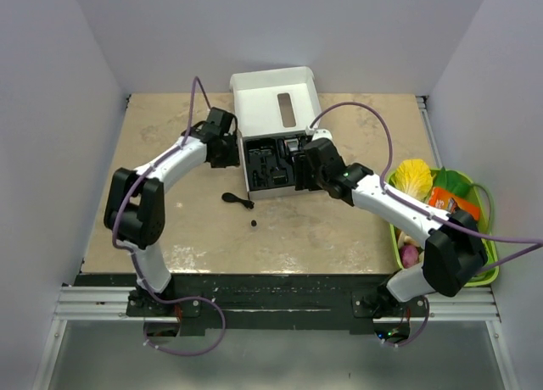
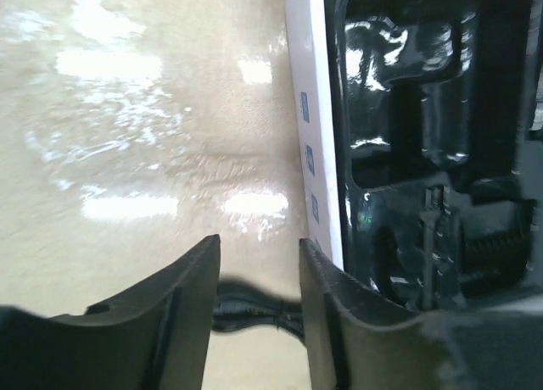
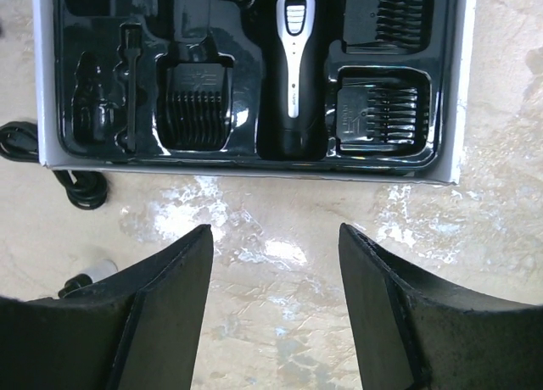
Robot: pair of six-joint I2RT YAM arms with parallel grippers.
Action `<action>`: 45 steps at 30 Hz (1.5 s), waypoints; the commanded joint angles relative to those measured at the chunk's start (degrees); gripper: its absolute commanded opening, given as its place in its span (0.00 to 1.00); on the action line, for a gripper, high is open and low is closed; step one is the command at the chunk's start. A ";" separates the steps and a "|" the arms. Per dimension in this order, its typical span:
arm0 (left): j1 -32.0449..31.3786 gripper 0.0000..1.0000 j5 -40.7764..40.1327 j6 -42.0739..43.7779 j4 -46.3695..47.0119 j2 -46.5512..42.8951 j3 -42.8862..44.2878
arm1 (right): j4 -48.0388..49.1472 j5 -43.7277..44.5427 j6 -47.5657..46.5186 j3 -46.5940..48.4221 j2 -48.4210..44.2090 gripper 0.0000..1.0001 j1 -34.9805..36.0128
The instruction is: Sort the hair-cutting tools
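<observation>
- The left end effector (image 2: 259, 242) is released: its two fingers stand apart with nothing clamped between them. It hangs low over the table (image 1: 170, 229), just beside the outer wall of the white box (image 2: 316, 110).
- The right end effector (image 3: 276, 229) is also released, spread wide and empty. It sits over bare table at the near edge of the box, pointing at the black tray (image 3: 153, 17).
- The clipper (image 3: 294, 68) lies in its slot at upper centre of the right wrist view. One comb guard (image 3: 199, 102) sits to its left and more to its right.
- The cord (image 1: 237, 200) lies loose on the table just below the box in the overhead view. The tiny round bit (image 1: 254, 224) is a little below that. Both are outside the tray.
- A dark cord-like shape shows in the gap behind the left fingers. I cannot tell whether it touches them.
- Risk: the left fingers are so near the box wall that a sideways reach could shove the box and jolt the seated tools.
- Risk: the cord is thin and flat, so a pinch may scrape the table or catch only a loop.
- Risk: the round bit looks likely to roll if nudged.
- Risk: both arms crowd the box and could clash.
- The green basket (image 1: 488, 263) of toy vegetables (image 1: 416, 178) sits well apart at the right edge.
</observation>
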 commanded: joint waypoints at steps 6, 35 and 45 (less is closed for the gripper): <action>0.23 0.61 0.01 -3.85 -6.02 -13.24 -5.97 | 0.53 -1.20 -1.75 -0.12 -0.42 0.64 0.91; -2.94 0.59 -4.29 -36.03 -4.35 -16.06 -17.85 | 4.92 -3.31 -1.75 -5.48 -2.45 0.64 1.70; -2.94 0.59 -4.47 -41.13 -5.32 -10.70 -16.18 | 5.98 -3.93 -2.63 -5.66 -1.66 0.65 1.70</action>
